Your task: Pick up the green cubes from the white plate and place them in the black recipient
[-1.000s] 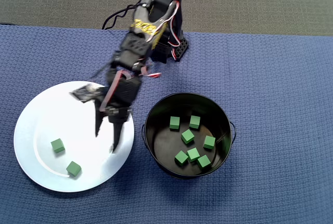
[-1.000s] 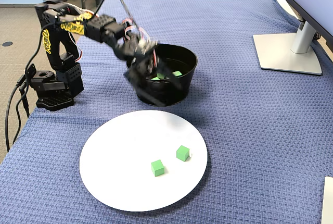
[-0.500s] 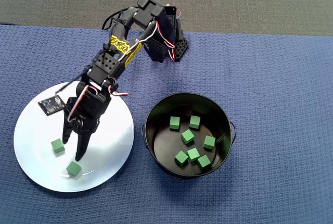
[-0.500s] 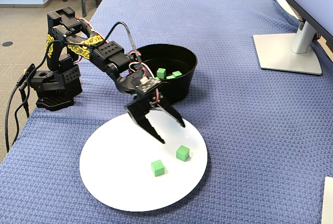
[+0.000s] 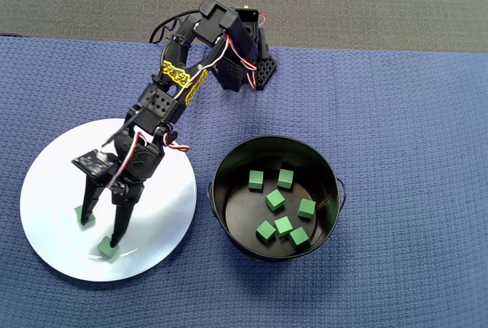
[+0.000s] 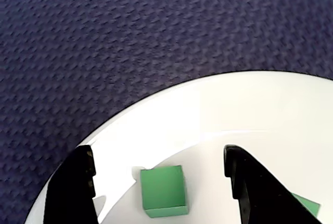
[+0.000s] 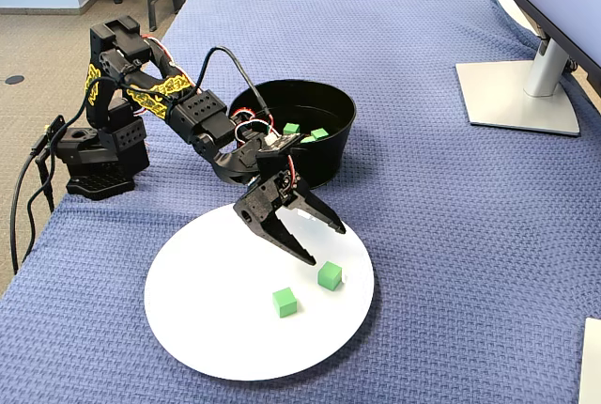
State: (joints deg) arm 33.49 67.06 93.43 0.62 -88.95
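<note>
The black two-finger tool (image 7: 324,242) hangs with its fingers spread wide and empty over the large flat white plate (image 5: 53,183) on the blue-cloth desk (image 5: 396,99), lining up on one small matte green cube (image 6: 163,191). Two such cubes remain on the plate; seven lie in the glossy black bucket (image 5: 221,172). Next, I judge: lower around that cube, centre it, then close

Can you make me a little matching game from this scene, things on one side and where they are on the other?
Things:
1. seven green cubes
2. two green cubes
3. pincer
4. monitor stand

Places:
a. open, over the white plate
b. far right of the cloth in the fixed view
c. inside the black bucket
d. on the white plate

Pairs: 1-c, 2-d, 3-a, 4-b
</note>
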